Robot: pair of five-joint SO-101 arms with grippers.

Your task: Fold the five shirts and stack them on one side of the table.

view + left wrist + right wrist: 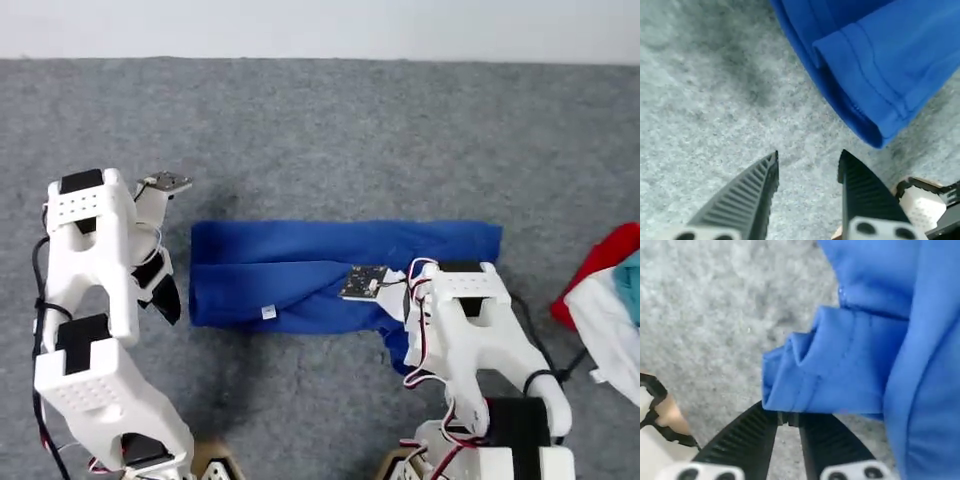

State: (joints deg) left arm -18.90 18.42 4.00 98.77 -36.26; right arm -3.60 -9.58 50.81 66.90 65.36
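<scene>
Nearest the arm bases, the right gripper (787,417) has its 2 fingers clenched on a bunched flap of the blue shirt (330,265), at about 5 o'clock on the garment. The left gripper (809,157) hangs just off the shirt's 9 o'clock end, fingers spread apart with nothing between them, over the grey table (330,120). The shirt lies mid-table as a long band folded lengthwise from 9 to 3 o'clock, and well apart at 3 o'clock a pile of shirts (612,290), red, white and teal, sits at the table's edge.
</scene>
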